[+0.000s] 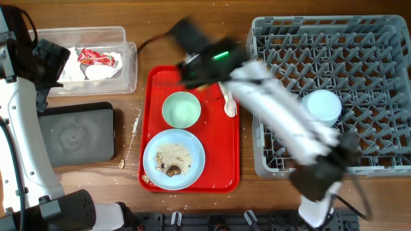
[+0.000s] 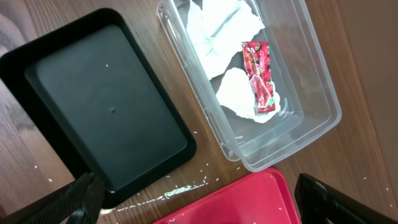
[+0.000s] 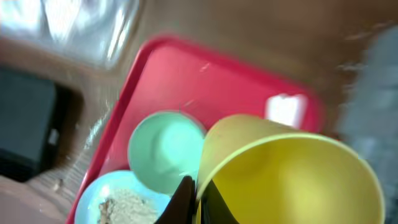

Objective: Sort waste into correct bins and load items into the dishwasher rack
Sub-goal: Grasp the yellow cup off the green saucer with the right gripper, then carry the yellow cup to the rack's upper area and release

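My right gripper (image 3: 199,200) is shut on the rim of the yellow-green cup (image 3: 292,180), held above the red tray. In the overhead view the right gripper (image 1: 196,58) is motion-blurred and hides the cup. The pale green bowl (image 1: 181,109), the large light blue plate (image 1: 190,168) with brown and whitish scraps (image 1: 170,160), and a white spoon (image 1: 228,104) lie on the red tray. The small light blue bowl (image 1: 321,106) sits in the grey dishwasher rack (image 1: 376,51). The clear tub (image 2: 314,74) holds white napkins (image 2: 217,28) and the red-and-white wrapper (image 2: 260,74). My left gripper (image 2: 199,208) is open and empty near the clear tub.
The red tray (image 1: 221,160) lies between the bins and the rack. Crumbs (image 2: 186,190) are scattered on the wood between the black tray and the red tray. The left arm (image 1: 19,128) stands along the table's left edge.
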